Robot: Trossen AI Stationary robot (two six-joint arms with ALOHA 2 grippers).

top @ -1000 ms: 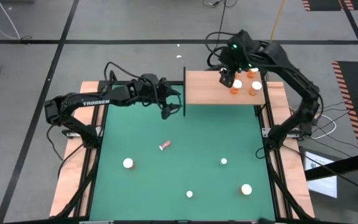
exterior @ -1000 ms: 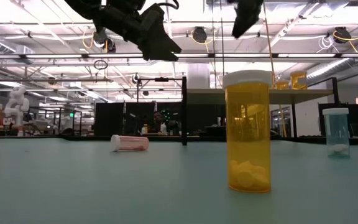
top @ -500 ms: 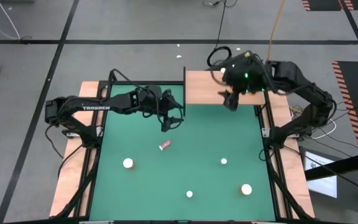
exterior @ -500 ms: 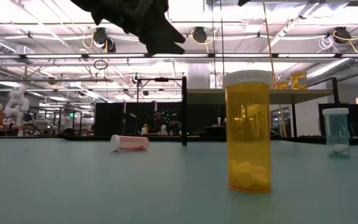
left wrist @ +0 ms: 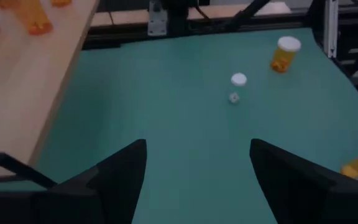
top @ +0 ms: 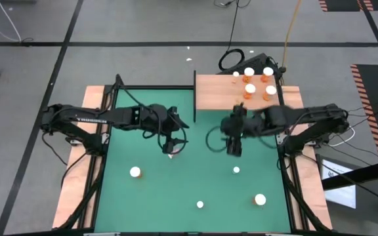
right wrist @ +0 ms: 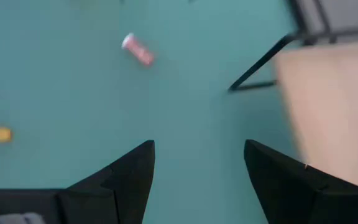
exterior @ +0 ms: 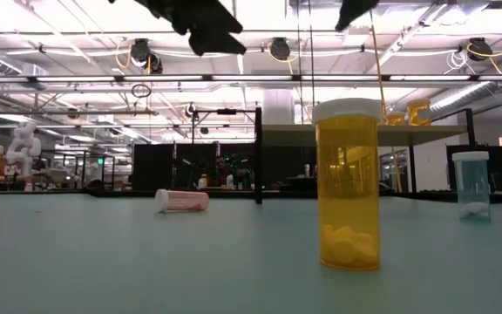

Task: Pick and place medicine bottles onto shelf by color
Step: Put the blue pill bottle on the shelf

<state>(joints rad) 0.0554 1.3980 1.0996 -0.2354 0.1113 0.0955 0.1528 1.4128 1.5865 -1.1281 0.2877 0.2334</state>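
Mat point(top: 143, 196) holds loose bottles point(top: 135, 172), upright, white caps. My left gripper point(top: 170, 145) hangs over pink bottle point(right wrist: 137, 50) lying on its side, fingers apart, empty. My right gripper point(top: 234, 147) mid-mat just below shelf point(top: 215, 95), fingers apart, empty too. Four orange bottles point(top: 250, 89) clustered on shelf's far right corner.

The right pincer point(top: 234, 149) has left the shelf point(top: 218, 93), uncovering the orange bottles point(top: 255, 80) there, and swung out over the green mat, while the left pincer point(top: 172, 147) has slid forward above the fallen pink bottle point(exterior: 181, 201).
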